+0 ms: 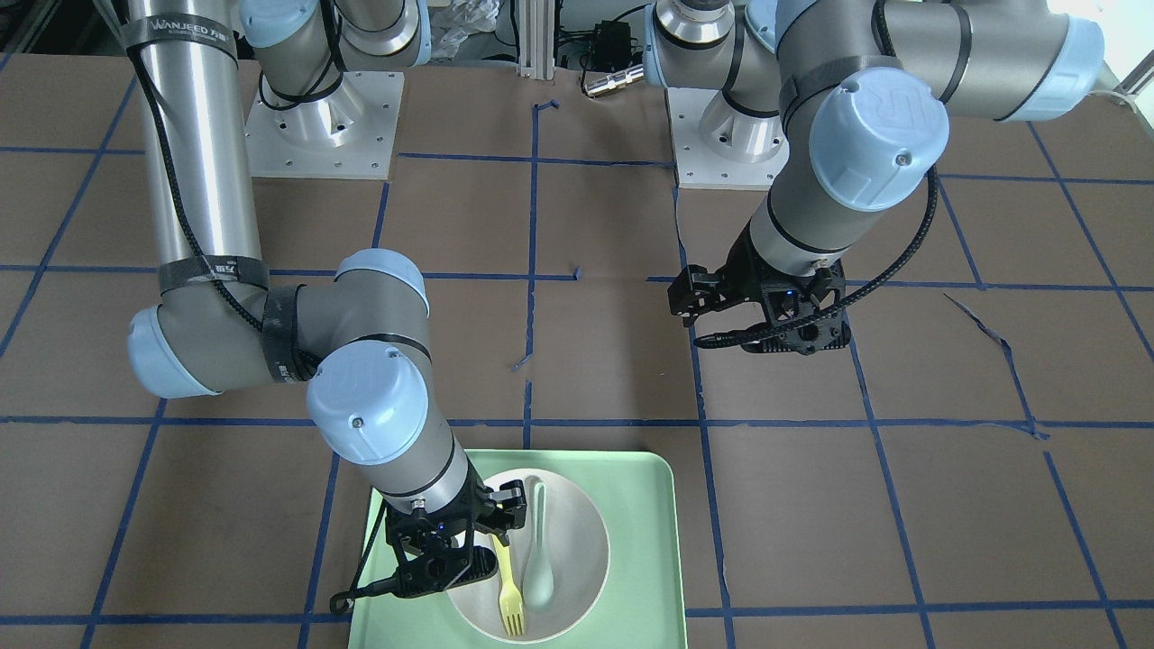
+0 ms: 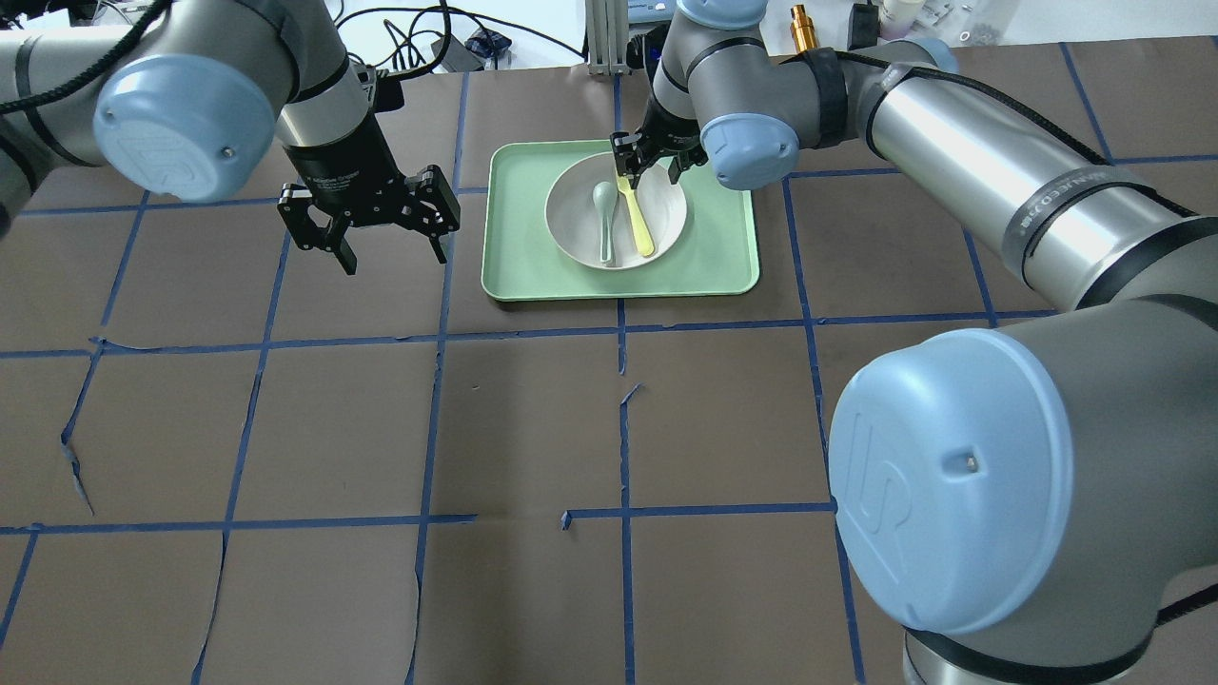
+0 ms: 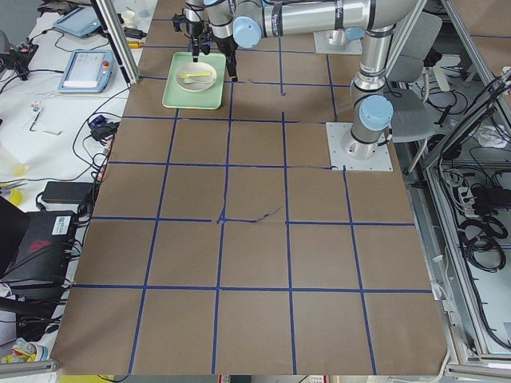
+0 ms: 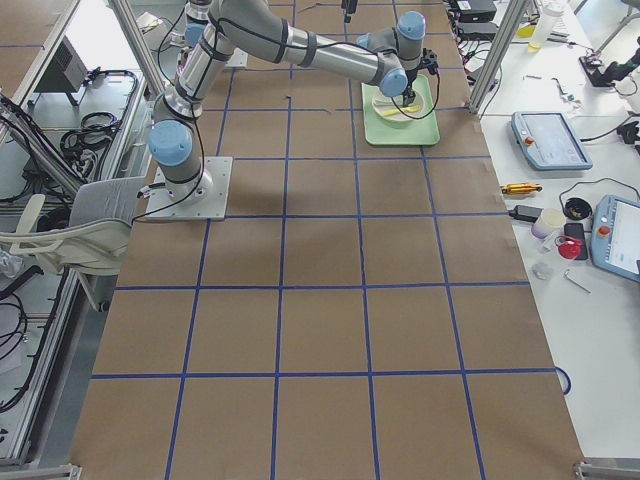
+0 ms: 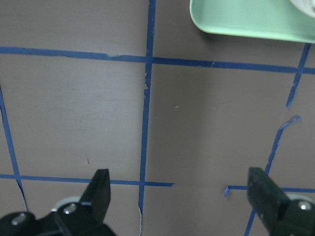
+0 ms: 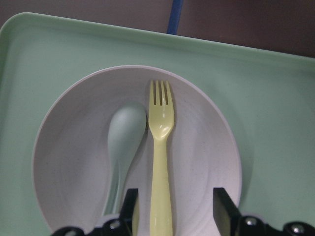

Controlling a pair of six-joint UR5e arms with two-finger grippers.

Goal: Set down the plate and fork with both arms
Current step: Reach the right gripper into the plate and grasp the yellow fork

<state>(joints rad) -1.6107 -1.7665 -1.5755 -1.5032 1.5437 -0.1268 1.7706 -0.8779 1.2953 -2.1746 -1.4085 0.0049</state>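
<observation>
The off-white plate [image 2: 663,215] sits on the mint-green tray [image 2: 519,228]. The yellow fork [image 2: 639,224] lies flat in the plate, beside a pale green spoon [image 2: 605,205]. My right gripper [image 2: 649,164] is partly open above the plate. In the right wrist view its fingers [image 6: 222,209] stand on either side of the fork [image 6: 160,147] handle with gaps on both sides. My left gripper [image 2: 392,255] is open and empty, above the bare table just left of the tray. The front view shows the fork [image 1: 509,595] and the plate [image 1: 577,550] too.
The brown table is marked with blue tape lines [image 2: 433,381]. The tray's corner [image 5: 246,19] shows at the top of the left wrist view. Cables and small items [image 2: 799,24] lie past the table's far edge. Both arm bases [image 1: 325,126] stand on the robot's side.
</observation>
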